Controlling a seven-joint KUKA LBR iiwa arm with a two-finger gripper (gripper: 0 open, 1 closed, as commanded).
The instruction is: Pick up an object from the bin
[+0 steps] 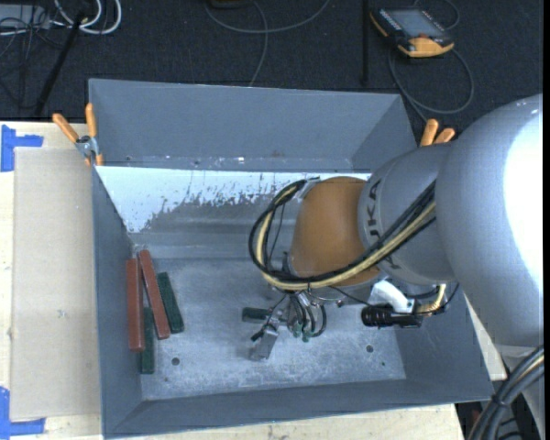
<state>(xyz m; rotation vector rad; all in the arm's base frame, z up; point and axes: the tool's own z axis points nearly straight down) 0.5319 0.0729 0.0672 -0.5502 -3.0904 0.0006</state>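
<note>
My gripper (259, 330) hangs low over the bin floor, a little right of the middle, under the arm's orange cover. It points down at the floor, and a dark green stick lies at it, its end poking out to the left. Well to its left, along the bin's left wall, lie two reddish-brown flat sticks (135, 305) (153, 293) side by side. A dark green stick (170, 302) rests just right of them. Another dark green stick (147, 348) pokes out below them.
The arm and its looped cables come in from the right and cover the bin's right half. The back wall slopes down toward the floor behind the gripper.
</note>
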